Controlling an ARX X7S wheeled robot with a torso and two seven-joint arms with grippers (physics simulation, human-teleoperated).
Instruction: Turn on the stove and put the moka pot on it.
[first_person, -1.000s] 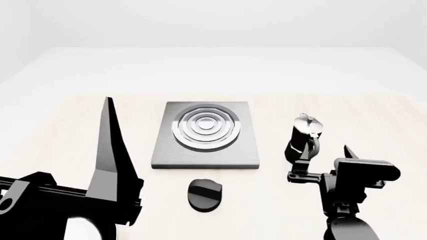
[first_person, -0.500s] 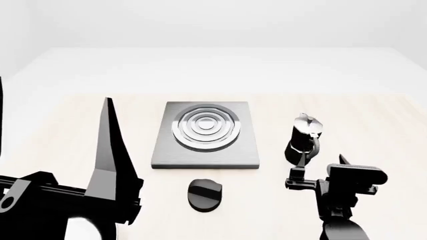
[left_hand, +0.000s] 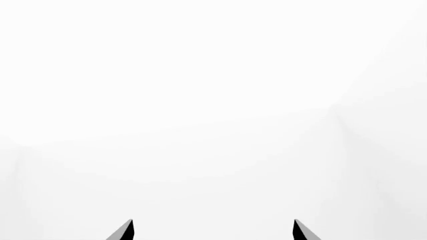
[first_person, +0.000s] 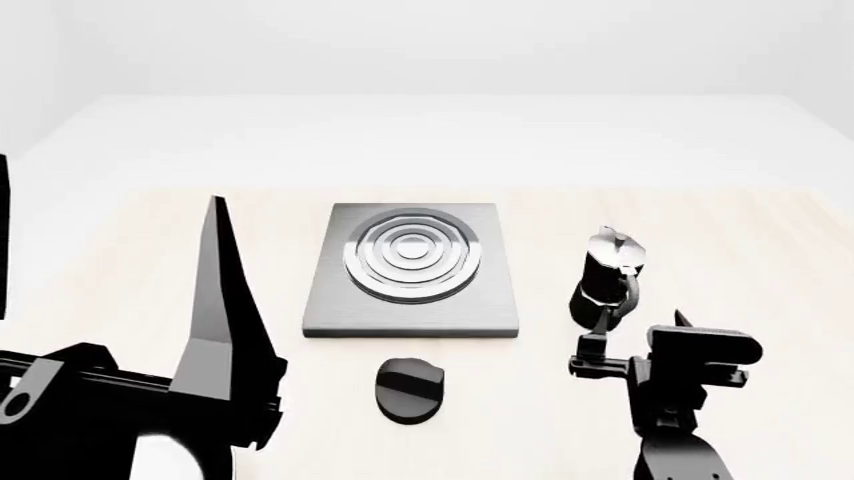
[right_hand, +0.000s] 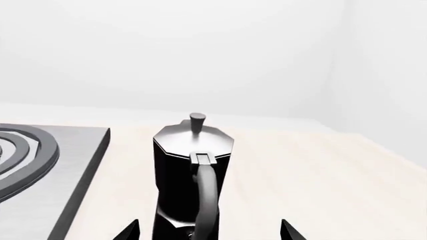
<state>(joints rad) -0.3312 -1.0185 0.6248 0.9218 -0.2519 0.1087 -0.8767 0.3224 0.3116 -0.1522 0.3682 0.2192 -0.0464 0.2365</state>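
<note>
Pale wood table (first_person: 747, 230) takes up most of your head view, with the stove (first_person: 411, 270) flat in the middle (silver rings and all) and its round black knob (first_person: 408, 388) just in front of the plate. Your moka pot (first_person: 607, 278) stands upright on the table right of the stove, not touching it. Your right gripper (right_hand: 208, 231) sits just in front of the pot, jaws spread either side of the handle, not clamped on it. Your left gripper (left_hand: 212, 230) is parted too, pointing at blank white.
</note>
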